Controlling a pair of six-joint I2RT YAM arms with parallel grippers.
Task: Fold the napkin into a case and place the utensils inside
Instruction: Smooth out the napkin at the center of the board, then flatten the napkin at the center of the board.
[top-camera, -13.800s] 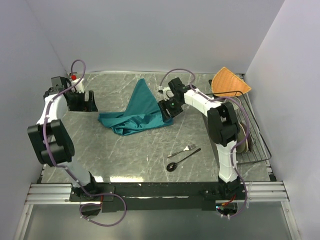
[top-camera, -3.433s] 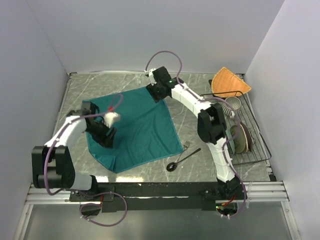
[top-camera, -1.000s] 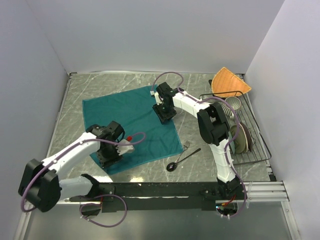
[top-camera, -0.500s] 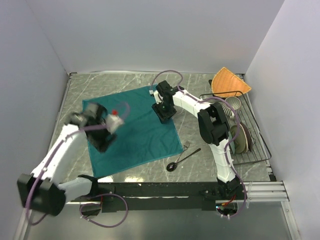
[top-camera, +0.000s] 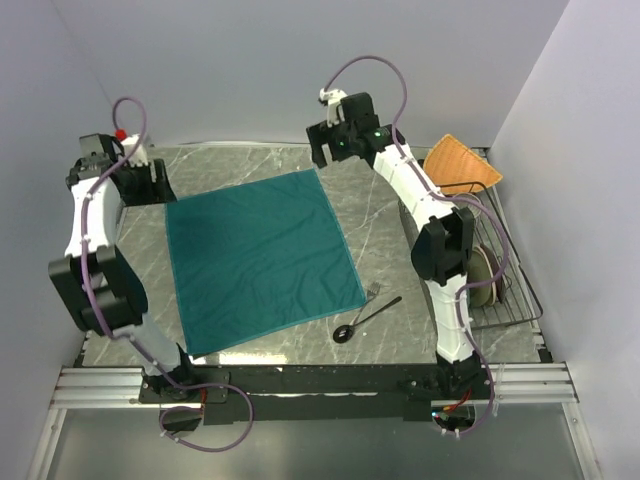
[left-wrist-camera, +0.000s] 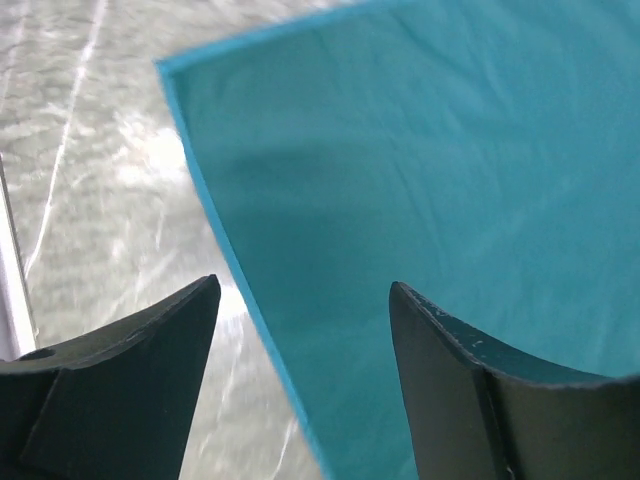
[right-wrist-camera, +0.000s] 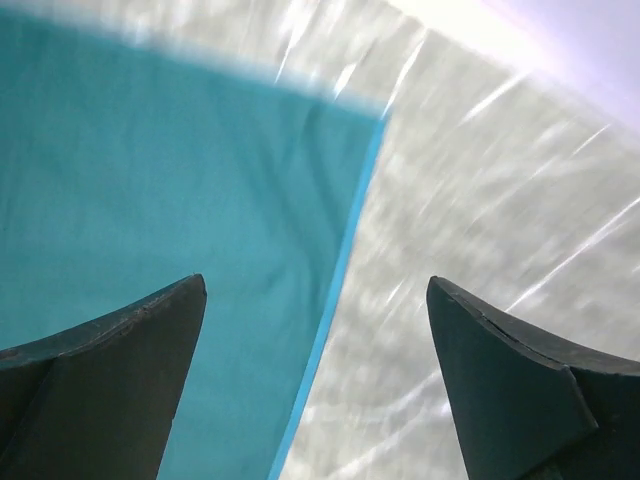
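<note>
While left tool (left-wrist-camera: 304, 284) gapes, right tool (right-wrist-camera: 316, 282) raised, spread

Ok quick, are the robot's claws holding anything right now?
Left claw: open, holding nothing, over an edge of the flat teal cloth napkin.
Right claw: open, holding nothing, over a napkin corner.

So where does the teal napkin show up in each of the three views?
Top external: napkin spread flat, left of centre.
Left wrist: napkin fills the right side, corner upper left.
Right wrist: napkin fills the left side, corner top centre.
Shared landmark: the grey marbled tabletop bordering it.
</note>
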